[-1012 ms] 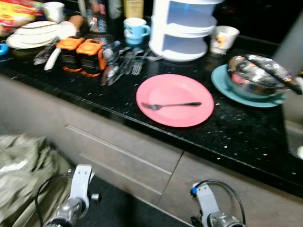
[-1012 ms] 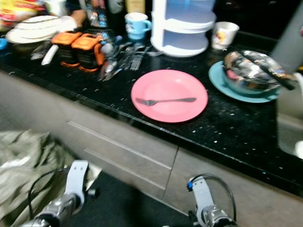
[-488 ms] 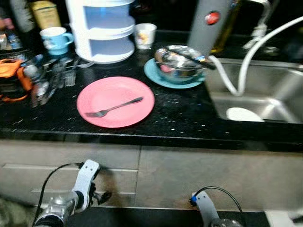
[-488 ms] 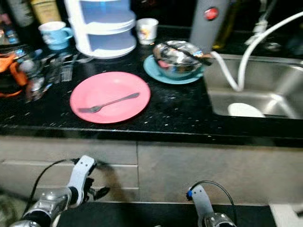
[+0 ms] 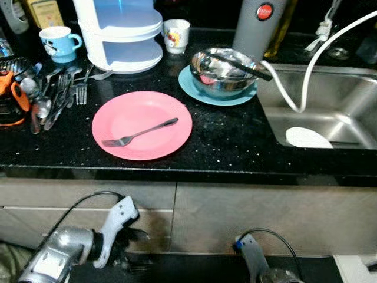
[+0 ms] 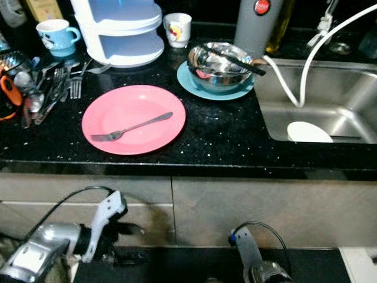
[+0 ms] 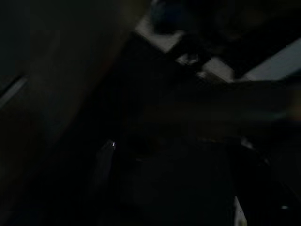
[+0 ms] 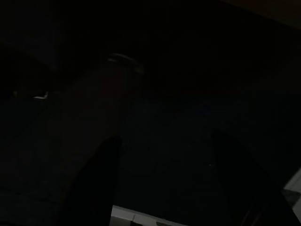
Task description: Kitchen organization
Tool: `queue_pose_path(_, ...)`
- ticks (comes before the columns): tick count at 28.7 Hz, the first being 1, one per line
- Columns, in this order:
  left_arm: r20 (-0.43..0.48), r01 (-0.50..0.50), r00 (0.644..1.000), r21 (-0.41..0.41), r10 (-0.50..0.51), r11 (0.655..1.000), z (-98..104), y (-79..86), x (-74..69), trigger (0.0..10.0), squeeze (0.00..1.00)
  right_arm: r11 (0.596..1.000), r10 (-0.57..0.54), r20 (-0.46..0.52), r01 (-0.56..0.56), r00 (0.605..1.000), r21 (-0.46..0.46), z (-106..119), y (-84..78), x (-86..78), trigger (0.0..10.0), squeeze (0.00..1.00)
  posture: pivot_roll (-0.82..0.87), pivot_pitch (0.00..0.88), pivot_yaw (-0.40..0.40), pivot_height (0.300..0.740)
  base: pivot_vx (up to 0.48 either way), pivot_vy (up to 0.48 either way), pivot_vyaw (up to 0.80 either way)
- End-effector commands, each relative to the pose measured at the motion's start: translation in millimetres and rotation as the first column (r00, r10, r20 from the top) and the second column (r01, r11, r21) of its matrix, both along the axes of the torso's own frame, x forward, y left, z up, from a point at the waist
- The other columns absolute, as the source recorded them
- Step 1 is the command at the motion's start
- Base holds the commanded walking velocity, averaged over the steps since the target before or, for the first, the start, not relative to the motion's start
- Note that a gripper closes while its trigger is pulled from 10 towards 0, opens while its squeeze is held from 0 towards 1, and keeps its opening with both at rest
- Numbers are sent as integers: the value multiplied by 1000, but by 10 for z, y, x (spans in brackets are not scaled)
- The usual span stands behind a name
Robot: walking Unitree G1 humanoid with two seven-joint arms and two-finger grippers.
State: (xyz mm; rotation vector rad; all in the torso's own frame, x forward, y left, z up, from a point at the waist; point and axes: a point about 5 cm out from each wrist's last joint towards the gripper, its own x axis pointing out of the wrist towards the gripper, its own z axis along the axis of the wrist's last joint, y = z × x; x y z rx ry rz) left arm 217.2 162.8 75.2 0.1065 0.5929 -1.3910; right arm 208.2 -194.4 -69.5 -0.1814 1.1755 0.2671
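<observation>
Pink is what catches the eye: a pink plate [image 5: 142, 125] lies flat near the front edge of the black speckled surface [image 5: 235, 144], with a fork [image 5: 139, 132] lying across it, tines toward the robot's left. Behind it, a steel bowl [image 5: 222, 71] sits on a teal plate [image 5: 194, 88] with a dark utensil [image 5: 244, 63] laid over its rim, just beside the sink [image 5: 330, 106]. A white disc, perhaps a plate [image 5: 307, 138], lies in the sink bottom. Loose cutlery [image 5: 53, 97] is heaped off to the robot's left, near a blue mug [image 5: 56, 42] and a white tiered rack [image 5: 121, 32].

Both arms hang low in front of the cabinet doors, well below the surface. The left hand [image 5: 131, 236] is dim down there and I cannot tell whether it is parted or clenched. The right hand [image 8: 164, 183], seen from its wrist, has its two fingers spread apart and grasps nothing.

My guess is the pink plate and fork come first, since they lie closest. To do that well, I would lift the fork off alone before touching the plate, pinching the handle where it rises over the rim. The plate lies flat, so a finger would have to get under its edge, and tilting it with the fork aboard risks the fork sliding off.
</observation>
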Motion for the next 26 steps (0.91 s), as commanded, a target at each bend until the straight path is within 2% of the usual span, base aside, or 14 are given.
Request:
queue_pose_path(1, -9, 73, 997, -25, -74, 997, 95, -71, -69, 10000, 0, 1000, -6, -23, 6, 1000, -6, -32, -26, -66, 10000, 0, 65, 112, -15, 740, 0, 0, 0)
queue_pose_path(3, 11, 112, 994, -51, -111, 992, 199, -133, -86, 10000, 0, 1000, -5, -23, 5, 1000, -6, -32, -26, -66, 10000, 0, 65, 112, -15, 740, 0, 0, 0)
queue_pose_path(4, 53, 177, 984, -98, -172, 979, 405, -237, -122, 10000, 0, 1000, -4, -23, 4, 1000, -6, -32, -24, -66, 10000, 0, 67, 111, -16, 740, 0, 0, 0)
queue_pose_path(5, 53, 177, 984, -98, -172, 979, 405, -237, -122, 10000, 0, 1000, -4, -23, 4, 1000, -6, -32, -24, -66, 10000, 0, 67, 111, -16, 740, 0, 0, 0)
queue_pose_path(8, 171, 223, 967, -225, -187, 949, 781, -398, -89, 10000, 0, 1000, -4, -23, 4, 1000, -6, -33, -22, -66, 10000, 0, 66, 111, -15, 740, 0, 0, 0)
queue_pose_path(12, 368, 217, 927, -368, -73, 904, 1318, -486, 60, 10000, 0, 1000, -4, -22, 4, 1000, -4, -33, -16, -65, 10000, 0, 68, 110, -10, 740, 0, 0, 0)
queue_pose_path(13, 368, 217, 927, -368, -73, 904, 1318, -486, 60, 10000, 0, 1000, -4, -22, 4, 1000, -4, -33, -16, -65, 10000, 0, 68, 110, -10, 740, 0, 0, 0)
queue_pose_path(15, 430, 205, 903, -413, -8, 887, 1537, -498, 123, 10000, 0, 1000, -3, -22, 3, 1000, -4, -33, -13, -64, 10000, 0, 66, 111, -10, 740, 0, 0, 0)
queue_pose_path(16, 485, 197, 873, -432, 43, 880, 1695, -507, 167, 10000, 0, 1000, -3, -22, 3, 1000, -4, -33, -10, -63, 10000, 0, 66, 111, -8, 740, 0, 0, 0)
queue_pose_path(17, 485, 197, 873, -432, 43, 880, 1695, -507, 167, 10000, 0, 1000, -3, -22, 3, 1000, -4, -33, -10, -63, 10000, 0, 66, 111, -8, 740, 0, 0, 0)
queue_pose_path(19, 565, 146, 812, -441, 148, 886, 1933, -505, 278, 10000, 0, 1000, -4, -21, 4, 1000, -3, -34, -5, -62, 10000, 0, 64, 113, -6, 740, 0, 0, 0)
queue_pose_path(22, 640, 2, 716, -402, 279, 916, 2104, -416, 479, 10000, 0, 1000, -5, -20, 5, 1000, -3, -33, 0, -60, 10000, 0, 61, 111, -4, 740, 0, 0, 0)
queue_pose_path(24, 688, -173, 619, -351, 379, 920, 2182, -247, 701, 10000, 0, 1000, -5, -19, 5, 1000, -5, -33, 0, -59, 10000, 0, 61, 111, -4, 740, 0, 0, 0)
queue_pose_path(26, 721, -271, 561, -305, 407, 913, 2190, -112, 831, 10000, 0, 1000, -4, -17, 4, 1000, -8, -32, 0, -55, 10000, 0, 66, 109, -5, 740, 0, 0, 0)
